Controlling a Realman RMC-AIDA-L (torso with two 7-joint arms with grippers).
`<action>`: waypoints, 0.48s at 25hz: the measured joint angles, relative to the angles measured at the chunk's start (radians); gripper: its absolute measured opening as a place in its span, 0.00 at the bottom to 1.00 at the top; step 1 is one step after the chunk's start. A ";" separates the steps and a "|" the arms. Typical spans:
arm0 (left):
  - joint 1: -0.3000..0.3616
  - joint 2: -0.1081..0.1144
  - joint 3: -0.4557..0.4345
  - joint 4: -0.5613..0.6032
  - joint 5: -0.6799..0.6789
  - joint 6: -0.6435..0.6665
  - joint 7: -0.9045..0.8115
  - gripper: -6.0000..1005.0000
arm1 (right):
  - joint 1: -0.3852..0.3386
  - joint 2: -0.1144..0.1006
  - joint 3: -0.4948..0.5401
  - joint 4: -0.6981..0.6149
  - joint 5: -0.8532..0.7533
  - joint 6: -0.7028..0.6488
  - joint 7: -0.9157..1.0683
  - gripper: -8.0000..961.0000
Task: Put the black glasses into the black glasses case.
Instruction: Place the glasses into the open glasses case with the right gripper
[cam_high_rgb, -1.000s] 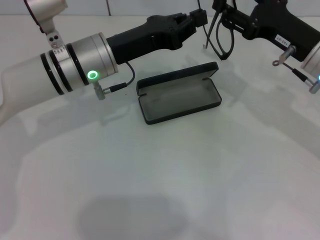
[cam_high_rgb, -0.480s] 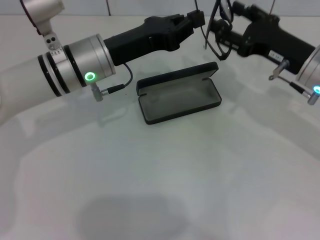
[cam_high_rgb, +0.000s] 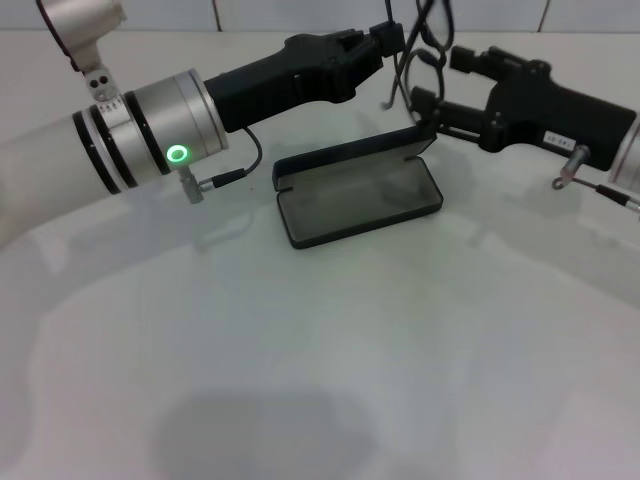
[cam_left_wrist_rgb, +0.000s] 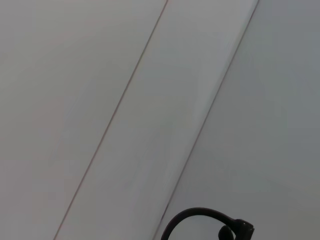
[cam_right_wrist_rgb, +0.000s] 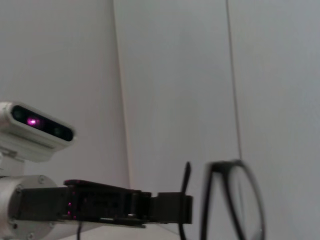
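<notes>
Over the last second the right arm had dropped and swung inward, bringing its claw (cam_high_rgb: 432, 110) from high at the far edge of the worktop (cam_high_rgb: 330, 370) down to just beyond the raised lid of the case (cam_high_rgb: 357, 186). The glasses (cam_high_rgb: 415, 65) had stayed with the left claw and now hung between the two claws, above the far right corner of the case, temples trailing down toward the lid. The left claw (cam_high_rgb: 385, 42) had barely shifted; it stayed up at the far edge, its tip close against the frame. In the right wrist view the glasses (cam_right_wrist_rgb: 232, 200) showed a lens and rim right beside the left claw (cam_right_wrist_rgb: 172, 207).

The left claw actually gripped the frame, nearly closed, while the right stood wide open and empty.

The case lay open and empty on the worktop, lining up. The right claw had yet to take the glasses from the left; lowering the glasses into the tray remained.
</notes>
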 joint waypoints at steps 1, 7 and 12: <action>0.000 0.000 0.000 0.000 0.000 0.000 0.000 0.06 | -0.005 0.002 0.011 -0.006 -0.012 0.002 0.000 0.80; 0.000 0.001 0.001 0.001 0.000 -0.001 0.000 0.06 | -0.015 0.037 0.098 -0.027 -0.139 0.017 -0.003 0.80; -0.004 0.001 0.000 0.001 0.000 -0.001 0.000 0.06 | -0.018 0.054 0.105 -0.061 -0.214 0.067 -0.010 0.80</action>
